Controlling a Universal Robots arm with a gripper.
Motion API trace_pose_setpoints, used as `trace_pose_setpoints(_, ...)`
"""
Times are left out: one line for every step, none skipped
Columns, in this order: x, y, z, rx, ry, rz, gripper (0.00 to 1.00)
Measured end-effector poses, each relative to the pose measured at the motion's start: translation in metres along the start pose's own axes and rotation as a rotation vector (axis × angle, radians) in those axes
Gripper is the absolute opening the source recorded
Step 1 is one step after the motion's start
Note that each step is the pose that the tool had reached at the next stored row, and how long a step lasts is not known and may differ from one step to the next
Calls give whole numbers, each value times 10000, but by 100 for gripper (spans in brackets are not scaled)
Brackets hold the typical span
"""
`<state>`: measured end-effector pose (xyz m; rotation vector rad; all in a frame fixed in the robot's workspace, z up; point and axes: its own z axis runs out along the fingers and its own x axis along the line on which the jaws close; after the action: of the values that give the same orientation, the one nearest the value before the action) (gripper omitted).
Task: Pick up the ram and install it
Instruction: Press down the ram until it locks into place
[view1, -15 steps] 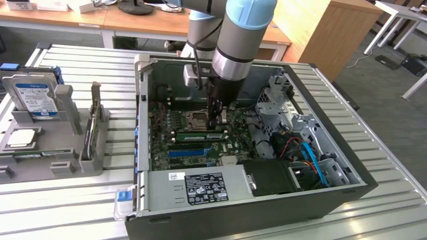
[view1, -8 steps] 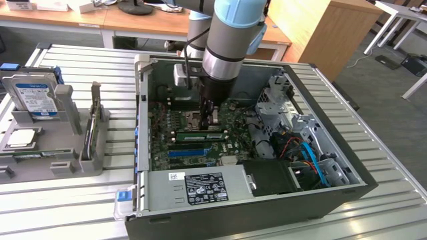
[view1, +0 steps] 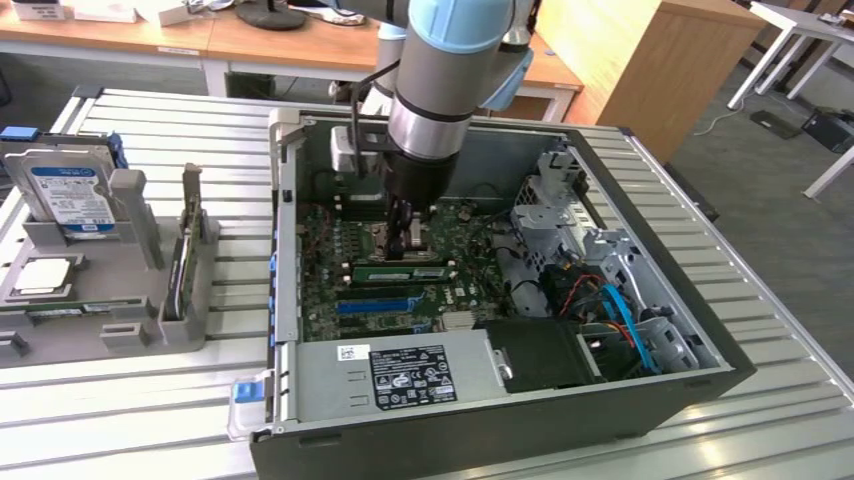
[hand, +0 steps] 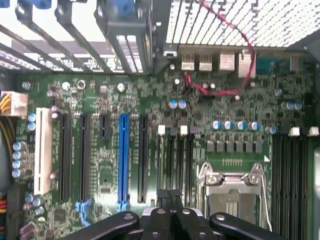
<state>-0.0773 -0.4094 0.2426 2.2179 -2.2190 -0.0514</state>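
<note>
The ram (view1: 400, 271), a narrow green stick with a pale label, lies along the memory slots on the motherboard (view1: 334, 300) inside the open computer case (view1: 287, 200). My gripper (view1: 403, 240) reaches down into the case and hovers just behind the ram, over the board's middle. In the wrist view its black fingertips (hand: 163, 196) press together with nothing between them, so the gripper (hand: 169, 195) is shut and empty. They sit over the middle of the black memory slots (hand: 175, 160), beside the CPU socket (hand: 232, 192). I cannot make out the ram in the wrist view.
A blue slot strip (hand: 123, 160) and a white slot (hand: 42, 150) run beside the memory slots. The power supply (view1: 400, 375) fills the case's near end. A drive cage (view1: 567, 215) and cables (view1: 614, 310) sit at the exterior view's right, a hard drive (view1: 67, 195) in a grey holder at its left.
</note>
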Motion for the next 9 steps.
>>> trace_pose_setpoints(0,19,0,0,0,0,11)
trace_pose_setpoints(-1,38,1,0,0,1,11)
trace_pose_setpoints(-1,55,2,0,-1,1,11)
trace_pose_setpoints(-2,71,2,0,-1,0,11)
trace_pose_setpoints(-2,87,3,0,0,0,11)
trace_pose_setpoints(-2,91,3,0,0,0,11)
trace_pose_setpoints(-2,91,3,0,0,0,11)
trace_pose_setpoints(-2,91,3,0,0,-1,11)
trace_pose_setpoints(-2,91,3,1,0,-1,11)
